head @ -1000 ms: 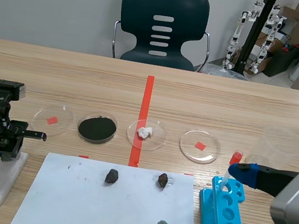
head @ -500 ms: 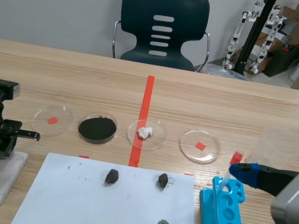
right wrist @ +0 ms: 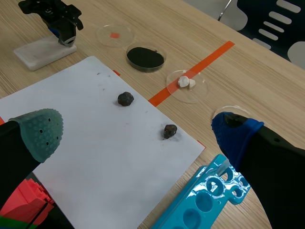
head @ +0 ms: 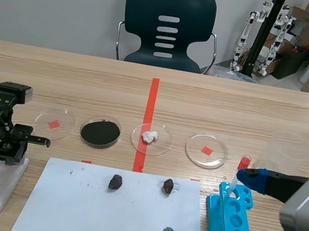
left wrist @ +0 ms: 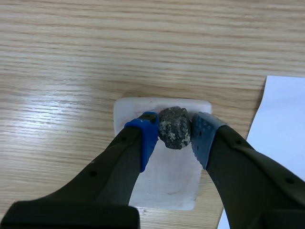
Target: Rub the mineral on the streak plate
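left gripper [left wrist: 174, 130] clenched on the grey mineral [left wrist: 175, 128] | mineral over the white streak plate [left wrist: 166, 177], at its 12 o'clock end | plate at 9 o'clock of paper [head: 114, 210] | right gripper [right wrist: 138, 131] spread wide, holding nothing

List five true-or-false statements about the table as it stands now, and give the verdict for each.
1. The left hand is shut on a speckled grey mineral. True.
2. The mineral is over the white streak plate. True.
3. The right hand grips a rock. False: it is open and empty.
4. Three dark rocks lie on the white paper. False: only two rocks do.
5. The dish on the red tape line holds black powder. False: it holds white lumps.
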